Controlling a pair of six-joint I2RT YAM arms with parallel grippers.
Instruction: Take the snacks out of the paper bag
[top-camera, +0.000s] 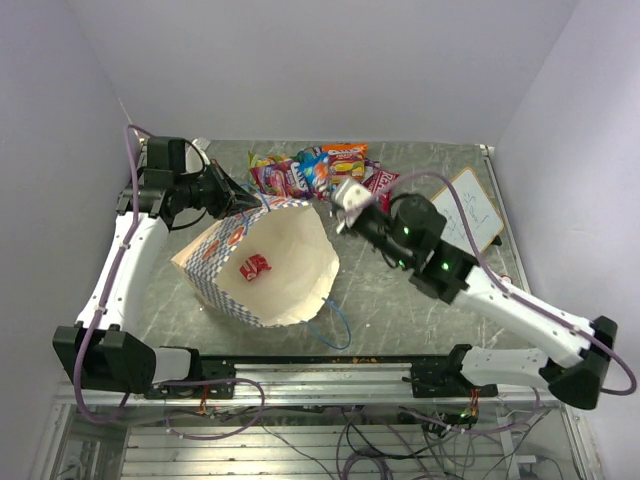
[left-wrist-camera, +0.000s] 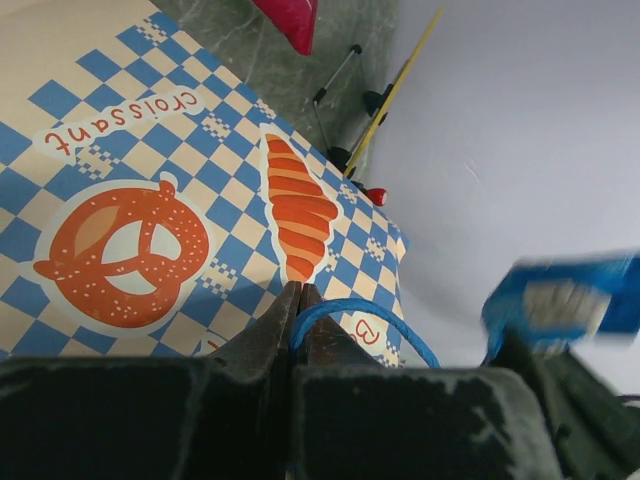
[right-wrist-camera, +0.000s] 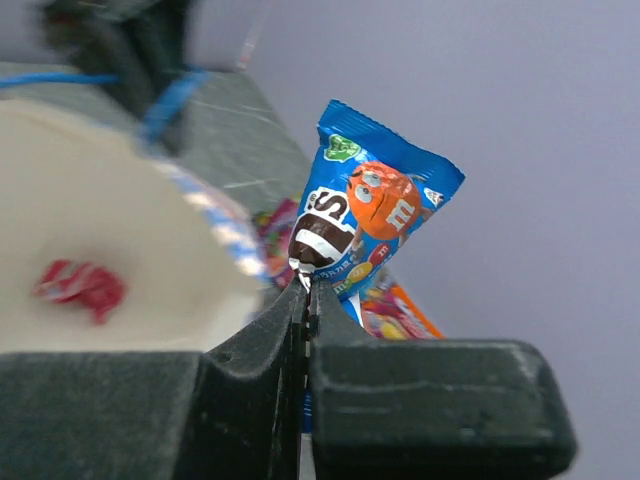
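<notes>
The cream paper bag (top-camera: 280, 265) with a blue checkered band lies on its side, mouth open toward the front right. My left gripper (top-camera: 252, 203) is shut on its blue cord handle (left-wrist-camera: 350, 315) at the bag's back rim, above the printed side (left-wrist-camera: 150, 200). A small red packet (top-camera: 255, 267) lies inside the bag and shows in the right wrist view (right-wrist-camera: 82, 285). My right gripper (top-camera: 345, 200) is shut on a blue M&M's packet (right-wrist-camera: 375, 215), held above the table beside the bag's mouth. A pile of snacks (top-camera: 315, 170) lies at the back.
A small whiteboard (top-camera: 465, 210) lies at the back right. The bag's other blue cord handle (top-camera: 338, 325) trails on the table toward the front edge. A metal rail (top-camera: 320, 372) runs along the near edge.
</notes>
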